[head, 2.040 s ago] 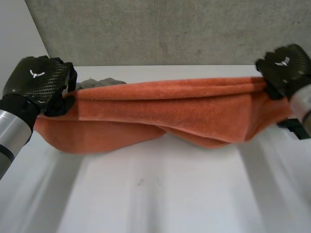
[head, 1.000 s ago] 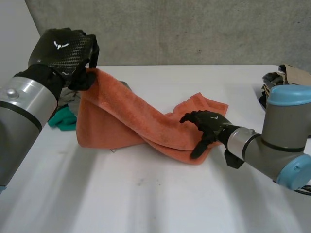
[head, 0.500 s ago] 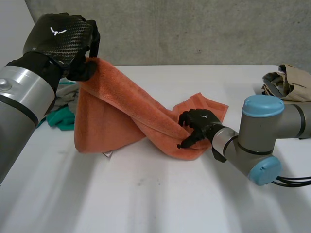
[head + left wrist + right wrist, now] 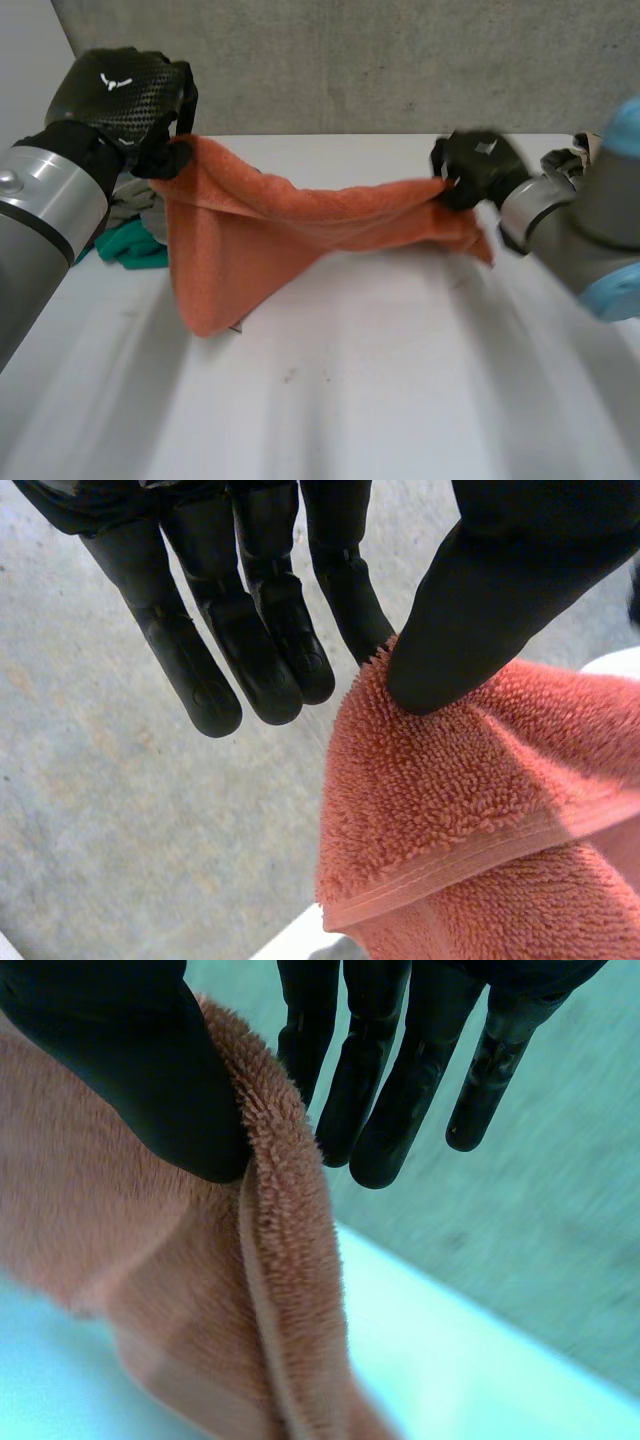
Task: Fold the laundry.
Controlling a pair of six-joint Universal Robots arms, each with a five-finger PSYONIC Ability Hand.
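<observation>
Here, left hand [image 4: 125, 95] and right hand [image 4: 478, 165] pinch the orange towel [image 4: 300, 222].

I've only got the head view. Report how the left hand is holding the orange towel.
Observer: Its wrist view shows the left hand pinching the orange towel near a hemmed edge, thumb against the nearest finger; the other fingers stand straight, off the cloth.
Operator: Now the right hand.
Observer: The right hand pinches a folded edge the same way, thumb against the nearest finger, the rest straight.
Operator: Say what lies below that pinch.
Observer: The towel hangs down from it over the white table.
</observation>
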